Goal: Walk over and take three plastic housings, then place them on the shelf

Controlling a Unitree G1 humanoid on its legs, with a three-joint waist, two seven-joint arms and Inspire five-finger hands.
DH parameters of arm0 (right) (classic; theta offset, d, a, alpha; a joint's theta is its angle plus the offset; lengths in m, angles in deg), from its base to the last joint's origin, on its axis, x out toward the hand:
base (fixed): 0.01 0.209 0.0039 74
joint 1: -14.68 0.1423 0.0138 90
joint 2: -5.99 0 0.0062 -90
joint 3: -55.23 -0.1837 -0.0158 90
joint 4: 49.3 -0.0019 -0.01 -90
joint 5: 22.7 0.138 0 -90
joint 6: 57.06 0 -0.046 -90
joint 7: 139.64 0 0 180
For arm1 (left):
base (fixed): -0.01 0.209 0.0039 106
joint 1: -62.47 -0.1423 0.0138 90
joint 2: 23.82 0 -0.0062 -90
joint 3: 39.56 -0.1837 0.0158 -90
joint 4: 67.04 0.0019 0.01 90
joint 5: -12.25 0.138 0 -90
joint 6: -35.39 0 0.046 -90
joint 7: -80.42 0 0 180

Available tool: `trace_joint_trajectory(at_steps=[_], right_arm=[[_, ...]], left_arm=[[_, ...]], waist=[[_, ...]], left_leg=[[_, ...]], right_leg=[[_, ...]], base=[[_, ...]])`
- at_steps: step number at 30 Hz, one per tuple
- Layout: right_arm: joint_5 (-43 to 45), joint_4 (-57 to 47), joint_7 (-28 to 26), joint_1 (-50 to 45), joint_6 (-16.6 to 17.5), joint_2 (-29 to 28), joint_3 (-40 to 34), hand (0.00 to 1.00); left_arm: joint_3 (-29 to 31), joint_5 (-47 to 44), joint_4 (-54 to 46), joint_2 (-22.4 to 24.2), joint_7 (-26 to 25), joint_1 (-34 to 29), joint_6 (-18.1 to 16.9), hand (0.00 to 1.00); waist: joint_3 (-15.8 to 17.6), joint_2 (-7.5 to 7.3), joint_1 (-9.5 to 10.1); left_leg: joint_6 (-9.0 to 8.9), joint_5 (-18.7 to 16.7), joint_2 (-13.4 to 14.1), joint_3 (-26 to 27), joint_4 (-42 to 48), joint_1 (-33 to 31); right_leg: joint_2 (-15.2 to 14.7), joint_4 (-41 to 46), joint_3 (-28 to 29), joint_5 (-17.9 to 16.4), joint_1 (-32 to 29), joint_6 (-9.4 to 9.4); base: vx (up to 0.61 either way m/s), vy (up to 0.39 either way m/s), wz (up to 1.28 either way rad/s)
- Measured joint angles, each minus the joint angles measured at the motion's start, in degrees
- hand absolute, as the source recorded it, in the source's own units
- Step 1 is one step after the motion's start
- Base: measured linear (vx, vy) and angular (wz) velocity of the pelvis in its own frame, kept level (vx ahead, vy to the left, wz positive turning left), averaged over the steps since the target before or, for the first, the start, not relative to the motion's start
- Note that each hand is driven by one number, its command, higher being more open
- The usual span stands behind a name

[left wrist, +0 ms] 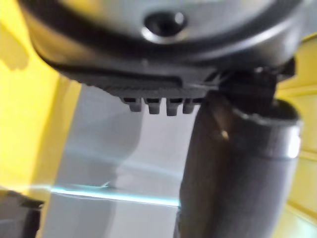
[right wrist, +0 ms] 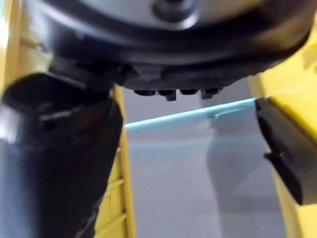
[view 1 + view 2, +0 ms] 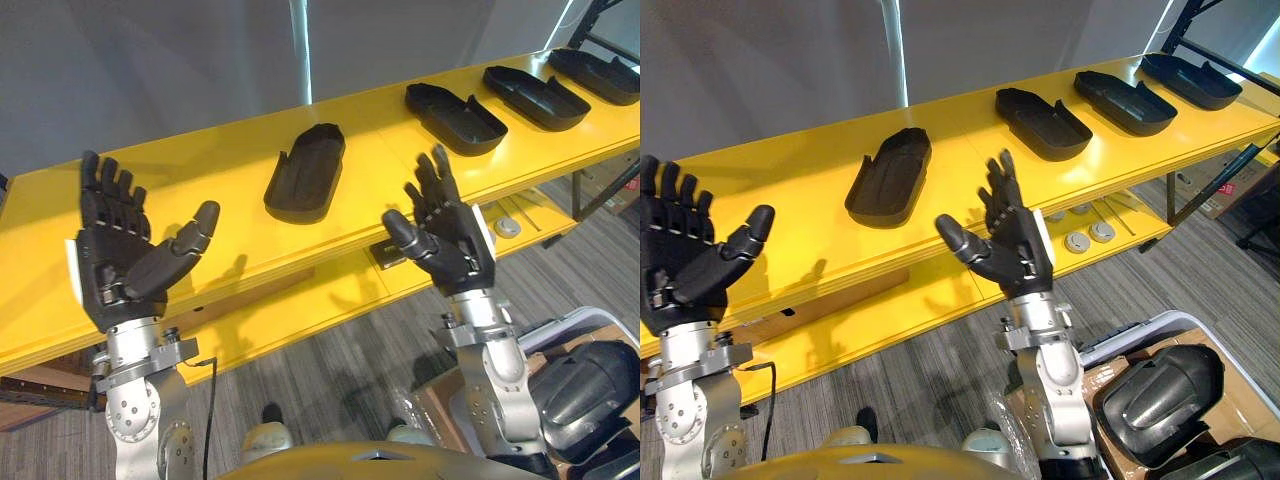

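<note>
Black plastic housings (image 3: 306, 172) on a yellow shelf (image 3: 200, 170).

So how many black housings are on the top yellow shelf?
4, in a row: leftmost housing near the middle of the shelf, then second housing, third housing and rightmost housing further right. More may lie past the view's edge.

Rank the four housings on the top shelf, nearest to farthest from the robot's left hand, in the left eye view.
1. Leftmost housing, right of the left hand.
2. Second housing, right of centre.
3. Third housing, further right.
4. Rightmost housing, far right.
</note>
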Motion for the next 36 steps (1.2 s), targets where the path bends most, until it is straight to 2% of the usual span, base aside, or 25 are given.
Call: trace_joint_trajectory(at_steps=[2,7,11,13,15,19,21,24,26,29,36], right_arm=[[0.04,-0.01,-1.17,3.33,2.68,0.03,2.56,1.00],[0.04,0.00,-3.16,9.20,3.74,-0.11,8.38,1.00],[0.08,2.33,-3.56,15.85,3.57,-1.36,13.75,1.00],[1.10,5.14,-4.42,18.08,2.02,-2.20,15.69,1.00],[2.54,9.77,-4.67,19.93,-0.10,-3.72,17.57,1.00],[2.23,18.52,-0.64,22.76,-3.24,-6.35,19.36,1.00],[2.00,21.59,2.55,24.24,-4.88,-7.11,19.93,1.00],[-0.37,25.09,5.94,25.77,-5.74,-8.49,20.71,1.00],[-5.03,27.41,9.41,27.01,-6.28,-8.52,20.81,1.00],[-8.04,30.72,12.79,28.40,-7.23,-8.97,21.51,1.00],[-9.40,35.84,18.88,28.94,-7.57,-10.02,20.33,1.00]], left_arm=[[-1.41,-0.01,0.10,0.01,0.26,-0.09,1.25,1.00],[-1.82,0.00,0.09,0.00,0.49,-0.21,1.35,1.00],[-1.89,0.00,0.09,0.07,0.33,-0.19,1.53,1.00],[-1.88,0.00,0.09,0.13,0.17,-0.20,1.55,1.00],[-1.90,0.06,0.08,0.43,-0.24,-0.23,1.56,1.00],[-1.80,3.11,0.07,0.57,-3.56,-0.59,2.29,1.00],[-1.47,4.49,0.07,0.81,-6.45,-1.58,2.43,1.00],[-0.22,4.92,0.05,1.53,-9.13,-3.26,2.46,1.00],[0.47,5.09,0.05,2.62,-11.43,-3.52,2.60,1.00],[2.33,7.28,0.05,3.34,-13.73,-4.99,2.62,1.00],[3.82,7.27,0.05,4.71,-14.49,-7.60,2.22,1.00]], waist=[[-0.12,-0.06,1.12],[-0.33,-0.36,1.47],[-0.44,-0.45,2.81],[-0.49,-0.50,3.18],[-0.57,-0.37,4.44],[-0.94,0.13,5.36],[-1.12,0.91,6.23],[-1.26,1.50,6.47],[-1.77,2.39,7.45],[-1.87,3.34,7.83],[-2.19,4.83,9.20]], left_leg=[[0.17,0.55,0.05,-0.21,-0.25,-1.02],[-0.07,1.67,-0.05,-1.61,-1.42,-1.58],[-0.11,1.80,-0.10,-2.58,-1.43,-1.43],[-0.16,1.87,-0.15,-3.42,-1.44,-1.17],[-0.19,1.87,-0.15,-4.07,-1.51,-0.84],[-0.36,2.01,-0.19,-6.63,-1.64,-1.94],[-0.72,2.65,-0.27,-7.70,-1.59,-2.87],[-0.60,2.94,-0.31,-8.50,-1.55,-3.23],[-0.32,3.56,-0.40,-9.46,-1.53,-4.52],[-0.34,3.70,-0.65,-10.50,-1.52,-4.72],[-0.39,3.70,-1.46,-12.06,-1.51,-5.33]], right_leg=[[0.10,0.03,-0.17,0.13,-0.74,0.03],[0.24,0.04,-1.76,0.42,-0.62,0.31],[0.28,-0.07,-2.53,0.34,0.22,0.20],[0.29,-0.06,-3.39,0.14,1.07,0.00],[0.35,-0.01,-3.82,-0.22,1.71,-0.06],[0.41,0.52,-6.59,-1.32,2.34,-0.45],[0.41,0.86,-7.72,-1.39,1.93,-0.50],[0.42,1.08,-8.38,-1.61,2.00,-0.54],[0.39,1.52,-9.33,-1.77,1.19,-0.56],[0.04,2.77,-10.09,-2.64,1.19,-0.36],[-1.82,7.62,-11.23,-5.74,-0.43,0.05]], base=[[-0.01,0.000,0.06],[0.03,-0.010,0.15],[0.02,-0.013,0.13],[0.00,-0.015,0.21],[-0.03,-0.016,0.17],[-0.05,-0.018,0.32],[-0.02,-0.015,0.24],[0.00,-0.014,0.17],[-0.01,-0.021,0.21],[0.00,-0.022,0.18],[-0.01,-0.017,0.13]])
